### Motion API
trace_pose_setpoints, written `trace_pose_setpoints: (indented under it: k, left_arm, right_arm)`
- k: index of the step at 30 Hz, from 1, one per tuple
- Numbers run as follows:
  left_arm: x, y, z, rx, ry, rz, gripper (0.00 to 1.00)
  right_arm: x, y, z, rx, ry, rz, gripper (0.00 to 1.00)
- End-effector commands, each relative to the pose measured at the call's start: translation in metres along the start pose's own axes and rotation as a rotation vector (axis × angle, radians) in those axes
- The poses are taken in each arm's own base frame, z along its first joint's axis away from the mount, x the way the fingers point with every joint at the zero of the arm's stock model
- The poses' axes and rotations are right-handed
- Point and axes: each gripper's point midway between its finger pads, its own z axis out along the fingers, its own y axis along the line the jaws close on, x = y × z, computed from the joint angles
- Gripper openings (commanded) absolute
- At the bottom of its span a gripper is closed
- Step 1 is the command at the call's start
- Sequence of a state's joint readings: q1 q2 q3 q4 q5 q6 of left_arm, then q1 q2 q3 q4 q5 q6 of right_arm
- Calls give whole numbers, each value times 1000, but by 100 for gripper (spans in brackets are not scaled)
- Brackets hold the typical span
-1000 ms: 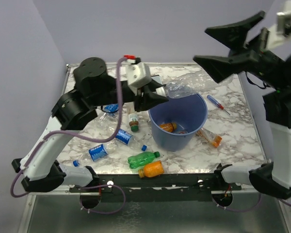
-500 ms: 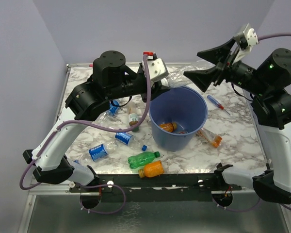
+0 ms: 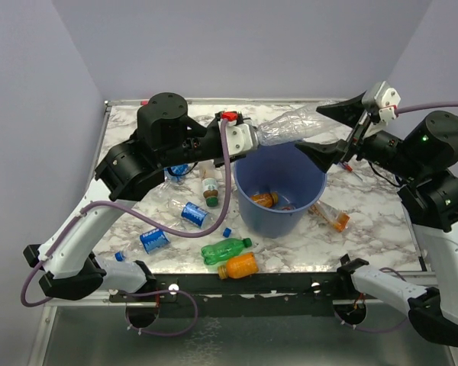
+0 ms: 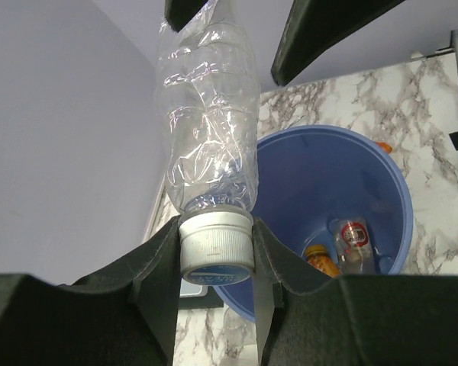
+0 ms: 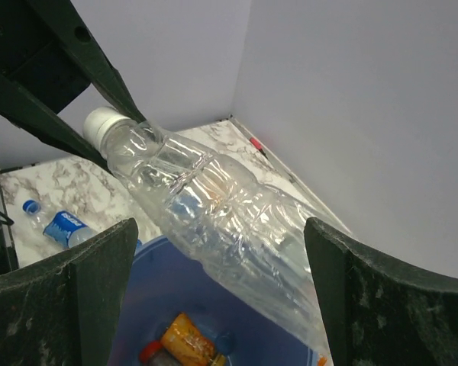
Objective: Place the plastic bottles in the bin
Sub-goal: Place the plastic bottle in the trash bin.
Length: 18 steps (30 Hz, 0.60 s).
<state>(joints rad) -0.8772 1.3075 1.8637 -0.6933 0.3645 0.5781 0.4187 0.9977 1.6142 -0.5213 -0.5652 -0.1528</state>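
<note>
Left jaws pinch the clear bottle by its cap | right jaws wide open around its base | risk: you release early, it tips outside the bin.

Clear bottle, blue bin, marbled table

Plain lilac walls enclose a white marble-patterned table.

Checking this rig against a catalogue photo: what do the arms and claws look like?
The left arm and right arm share white links and bulky round black joints, each trailing a mauve cable. The left claw and right claw have matte black wedge-shaped fingers on white wrist blocks. A small red patch dots the left arm.
</note>
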Motion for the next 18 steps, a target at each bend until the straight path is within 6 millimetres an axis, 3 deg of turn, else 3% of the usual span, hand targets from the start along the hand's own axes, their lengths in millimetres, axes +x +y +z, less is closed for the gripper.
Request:
trace_pose_setpoints:
  k: [1,8,13,18]
  left_arm:
    - [-26,-17,-2,104,-117,10,0]
    - [-46,-39,10,265,-207,-104,0]
    - [-60,-37,14,276,-262,-153,0]
    - [-65,-31,4,226,-264,-147,0]
  right_arm:
    - [14,-1,5,6,43,-52,94]
    - [39,0,23,28,145,-73,93]
    - [56,11,35,49,216,-117,91]
    - [62,12,40,74,257,-160,88]
